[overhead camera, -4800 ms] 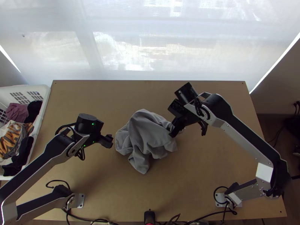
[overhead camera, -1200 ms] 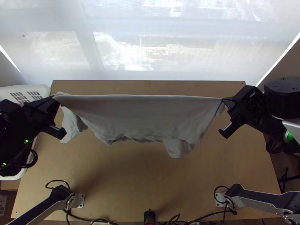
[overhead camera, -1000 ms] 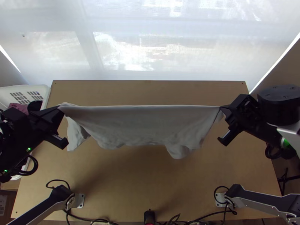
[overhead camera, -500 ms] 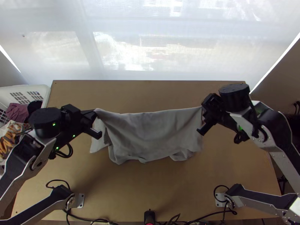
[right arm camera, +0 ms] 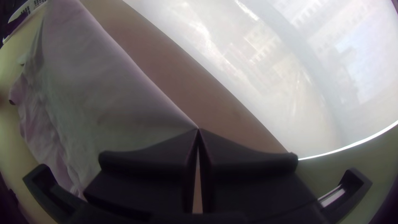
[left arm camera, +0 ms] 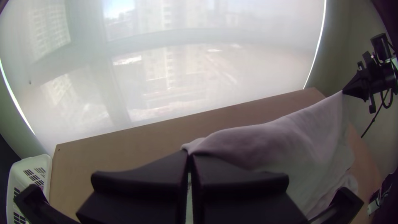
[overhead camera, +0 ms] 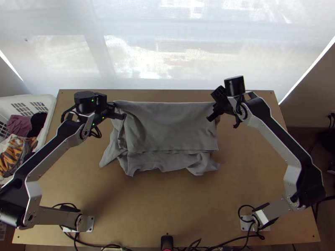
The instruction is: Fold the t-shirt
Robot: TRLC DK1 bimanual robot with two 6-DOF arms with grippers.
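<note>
Window shade (overhead camera: 138,50), big and white, hangs on the far side of both hands. The brown wooden bench (overhead camera: 167,209) is under the left hand (overhead camera: 114,104) and the right hand (overhead camera: 215,103). The gray shirt (overhead camera: 167,129) goes from one hand to the other. Its far edge is pulled almost straight between them. On the near side of the hands it is smooth at first, then a wrinkly lower layer pokes out. A white basket (overhead camera: 51,106) sits past the left hand, away from the right hand. Inside are a stripy orange cloth (overhead camera: 12,157), a purple cloth (overhead camera: 19,124) and a black cloth (overhead camera: 38,123). The left hand pinches one far corner of the shirt; the right hand pinches the other.
</note>
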